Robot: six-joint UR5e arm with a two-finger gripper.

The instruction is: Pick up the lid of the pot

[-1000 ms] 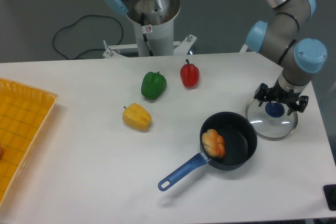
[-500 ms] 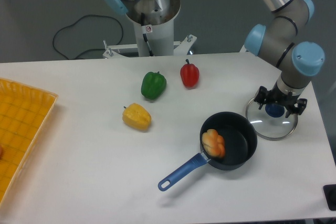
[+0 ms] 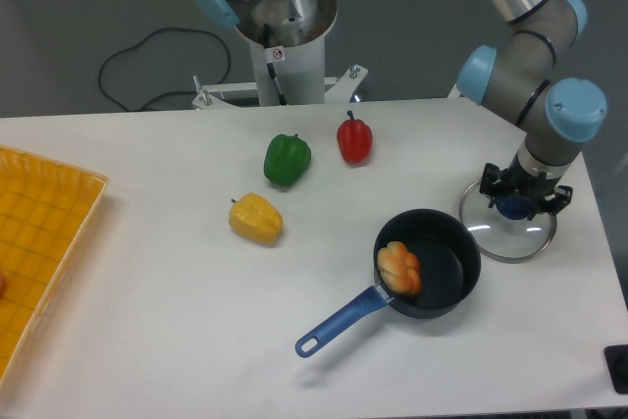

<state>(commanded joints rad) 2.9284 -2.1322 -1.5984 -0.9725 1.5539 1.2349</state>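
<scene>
- The clear pot lid (image 3: pixel 510 241) lies flat at the right side of the worktop (image 3: pixel 177 282), its dark blue knob (image 3: pixel 513 207) facing up.
- The gripper (image 3: pixel 524 194) reaches in from the right, low over the lid. Its jaws stand on either side of the knob, with the knob between them; I cannot tell whether they are pinching it or have a little room left.
- Left of the lid and nearer the camera sits a black pan (image 3: pixel 446 267). The rims of pan and lid meet in this view, but whether they touch I cannot tell.
- The pan's blue handle (image 3: pixel 340 322) points toward the camera and to the left.
- A bumpy orange thing (image 3: pixel 399 268) is inside the pan, against its left side; what it is, I cannot tell.
- A red pepper (image 3: pixel 354 139) lies beyond the pan, toward the back of the worktop.
- A green pepper (image 3: pixel 287 160) is to the left of the red one, apart from it.
- A yellow pepper (image 3: pixel 256 219) is nearer the camera than the green one and a bit further left.
- At the left edge stands a yellow slatted crate (image 3: pixel 49 233), partly cut off.
- A black cable (image 3: pixel 101 76) curves at the back left.
</scene>
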